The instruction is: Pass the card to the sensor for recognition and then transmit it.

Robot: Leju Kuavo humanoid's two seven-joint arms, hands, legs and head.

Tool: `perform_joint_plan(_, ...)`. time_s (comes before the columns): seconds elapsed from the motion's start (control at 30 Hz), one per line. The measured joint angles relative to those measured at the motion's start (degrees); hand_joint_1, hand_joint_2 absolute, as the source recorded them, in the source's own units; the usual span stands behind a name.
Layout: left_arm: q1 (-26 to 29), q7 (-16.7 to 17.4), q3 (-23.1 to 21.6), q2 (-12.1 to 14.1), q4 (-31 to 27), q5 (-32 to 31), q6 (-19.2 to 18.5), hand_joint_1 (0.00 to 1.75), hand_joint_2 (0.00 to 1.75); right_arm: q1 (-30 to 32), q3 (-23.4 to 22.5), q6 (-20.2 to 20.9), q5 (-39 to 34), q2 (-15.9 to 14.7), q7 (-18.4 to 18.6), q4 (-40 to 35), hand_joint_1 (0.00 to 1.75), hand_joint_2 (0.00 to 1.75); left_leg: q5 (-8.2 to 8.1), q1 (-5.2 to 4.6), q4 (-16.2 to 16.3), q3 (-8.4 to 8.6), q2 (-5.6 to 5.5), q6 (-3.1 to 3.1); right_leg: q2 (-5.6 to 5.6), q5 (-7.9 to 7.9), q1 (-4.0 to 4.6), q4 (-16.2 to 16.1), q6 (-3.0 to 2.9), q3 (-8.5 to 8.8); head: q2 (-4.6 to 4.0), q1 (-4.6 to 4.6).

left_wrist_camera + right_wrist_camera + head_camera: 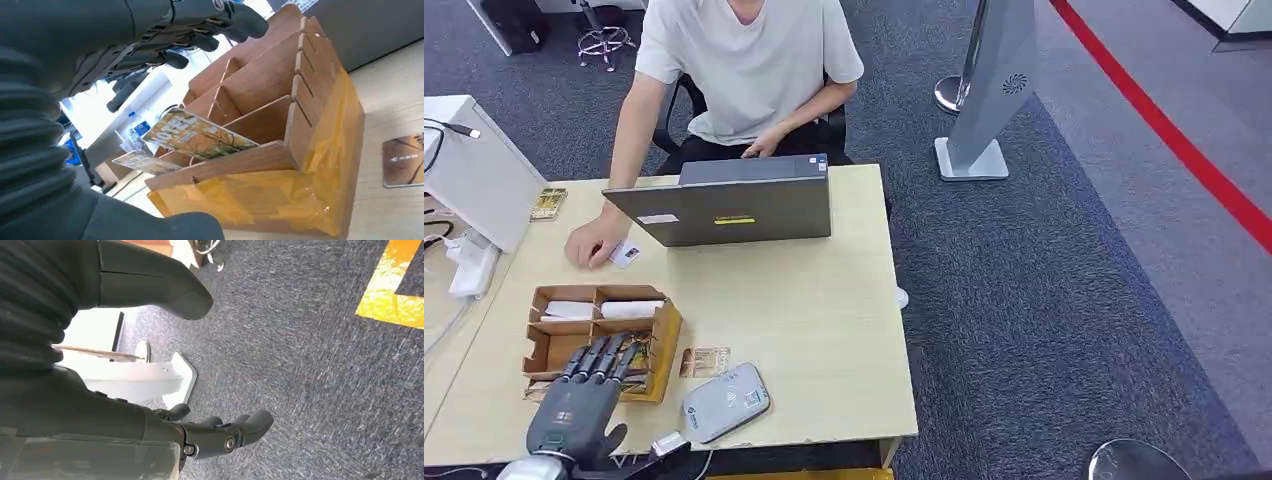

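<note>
Head view
My left hand [584, 400]: fingers spread and empty, stretched over the near compartments of the box [664, 345].
Box: wooden, divided into compartments, under my left fingertips on the table [824, 300]; white items lie in its far compartments.
Card [705, 361]: flat on the table just right of the box, apart from my left hand.
Sensor [726, 402]: grey-white pad, right of my left hand, just nearer me than the card.
Person [744, 60]: seated across the table behind a laptop [729, 208]; their hand [596, 243] rests on the table beyond the box, beside a small white card [625, 254].

Left wrist view
My left hand [165, 45]: dark fingers apart, gripping nothing, held above the box [280, 125] without touching it.
Cards in box [197, 135]: printed cards lean in the compartments below my fingers.
Card [404, 161]: on the table past the box's yellow-taped side, well clear of my fingers.

Right wrist view
My right hand [220, 432]: fingers loosely curled but apart, empty, hanging over the carpet [325, 365].
White stand base [145, 382]: on the carpet beyond my right hand.
</note>
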Motion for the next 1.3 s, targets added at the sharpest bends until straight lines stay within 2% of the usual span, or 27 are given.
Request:
perform_joint_plan(0.4, 0.7, 0.0, 0.9, -0.3, 0.1, 0.2, 0.0, 0.0, 1.75, 0.0, 0.0, 0.0, 0.1, 0.0, 0.1, 0.0, 0.0, 1.75, 0.0, 0.0, 0.0, 0.0, 0.0, 0.0, 0.0, 0.0, 0.0, 0.0, 0.0, 0.0, 0.0, 0.0)
perform_joint_plan(0.43, 0.7, 0.0, 0.9, -0.3, 0.1, 0.2, 0.0, 1.75, 1.75, 0.0, 0.0, 0.0, 0.1, 0.0, 0.1, 0.0, 0.0, 1.75, 0.0, 0.0, 0.0, 0.0, 0.0, 0.0, 0.0, 0.0, 0.0, 0.0, 0.0, 0.0, 0.0, 0.0)
perform_joint_plan(1.3, 0.7, -0.1, 1.0, -0.7, 0.5, 0.6, 0.0, 1.75, 1.75, 0.0, 0.0, -0.1, 0.3, 0.0, 0.0, 0.0, 0.0, 1.75, 0.0, 0.0, 0.0, 0.0, 0.0, 0.0, 0.0, 0.0, 0.0, 0.0, 0.0, 0.0, 0.0, 0.0)
